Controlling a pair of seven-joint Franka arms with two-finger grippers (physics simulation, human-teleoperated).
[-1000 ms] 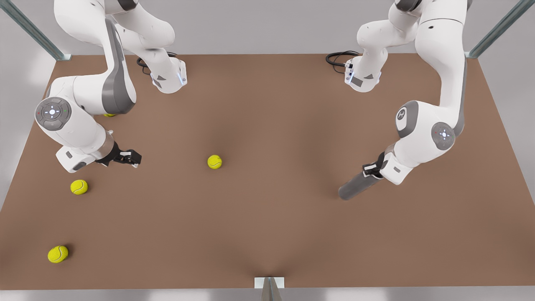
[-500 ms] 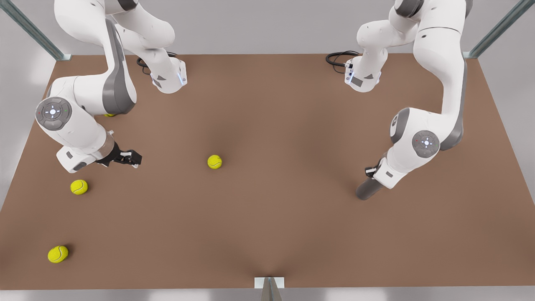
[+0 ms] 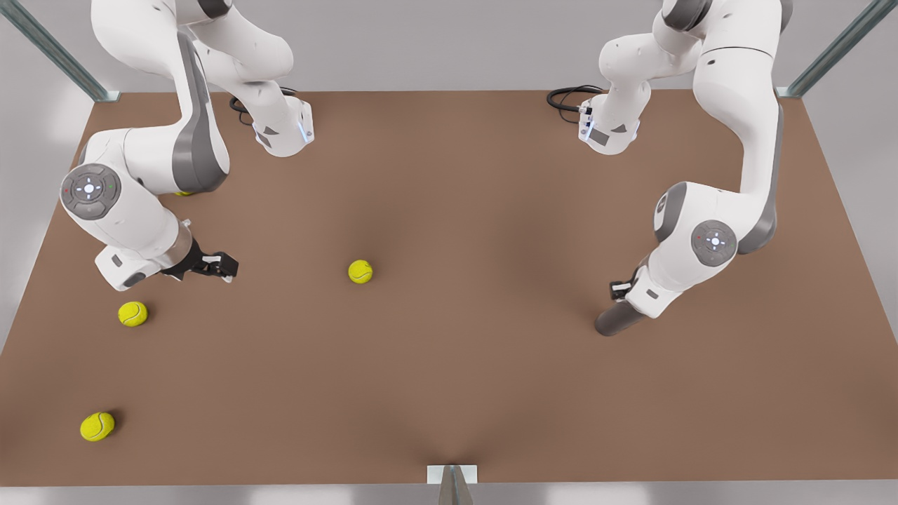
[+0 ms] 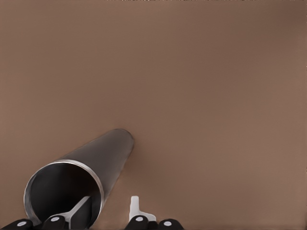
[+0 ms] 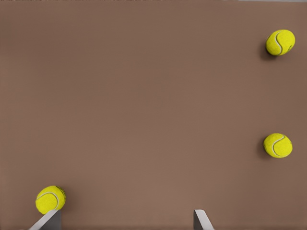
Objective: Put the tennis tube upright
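In the front view, the left gripper (image 3: 621,289) is at the front view's right, low over the brown table (image 3: 456,210). It is open at the top end of the tennis tube (image 3: 617,319). The tube is upright below the gripper, and its dark lower end is at the table surface. I cannot tell if this end touches the table. The right gripper (image 3: 226,266) waits at the front view's left, above the table, with its fingers spread and nothing between them. One tennis ball (image 3: 360,271) lies near the middle of the table, well apart from the tube. A second ball (image 3: 132,313) lies just near of the right gripper, and a third ball (image 3: 97,426) lies at the near left corner.

In the left wrist view, I look into the open mouth of the tennis tube (image 4: 105,153) with its light rim. The left gripper (image 4: 108,206) has one finger inside the mouth and the other outside, so the tube wall is between them.

In the right wrist view, the right gripper (image 5: 124,220) is released, with the fingertips (image 5: 50,221) wide apart. Just beside one fingertip lies a ball (image 5: 50,199), and two more balls (image 5: 277,145) lie farther away on the bare table.
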